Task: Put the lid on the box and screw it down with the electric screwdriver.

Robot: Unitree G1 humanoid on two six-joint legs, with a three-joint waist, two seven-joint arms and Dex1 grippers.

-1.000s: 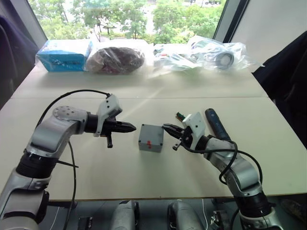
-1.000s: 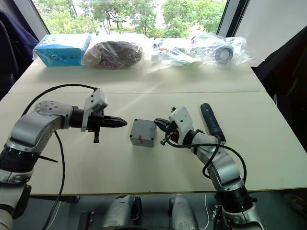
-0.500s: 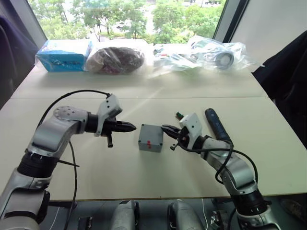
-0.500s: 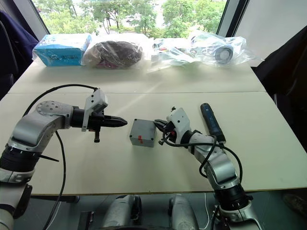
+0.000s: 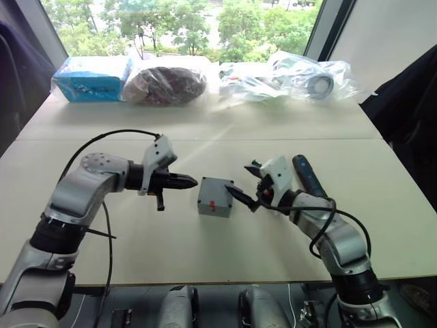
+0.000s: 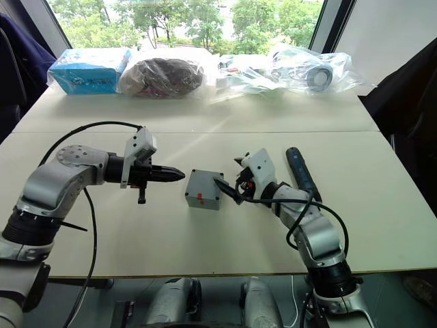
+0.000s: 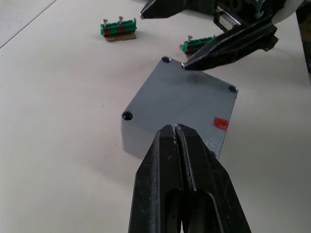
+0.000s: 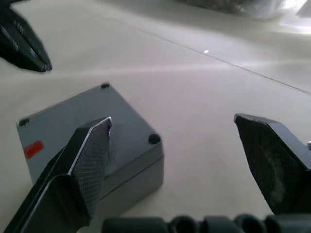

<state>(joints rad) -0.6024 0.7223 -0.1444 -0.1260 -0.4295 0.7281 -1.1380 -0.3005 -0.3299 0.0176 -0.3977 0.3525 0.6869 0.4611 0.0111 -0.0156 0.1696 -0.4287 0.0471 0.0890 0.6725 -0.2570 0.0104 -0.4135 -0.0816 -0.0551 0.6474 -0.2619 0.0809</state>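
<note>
I see my right gripper (image 8: 180, 145) spread wide at the box (image 5: 214, 197), left gripper (image 5: 193, 182) pinched closed just beside the box, holding nothing.

Bare table left of box (image 5: 214, 197), right pincer (image 5: 240, 184) seemingly crowding its right side

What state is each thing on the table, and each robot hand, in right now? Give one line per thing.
box: upright on the table, lid on, held by neither hand.
electric screwdriver: lying flat on the table, unheld.
left hand: shut, empty, pointing at the box.
right hand: open, one finger over the box.
green blocks: resting on the table to the right of the box.
</note>
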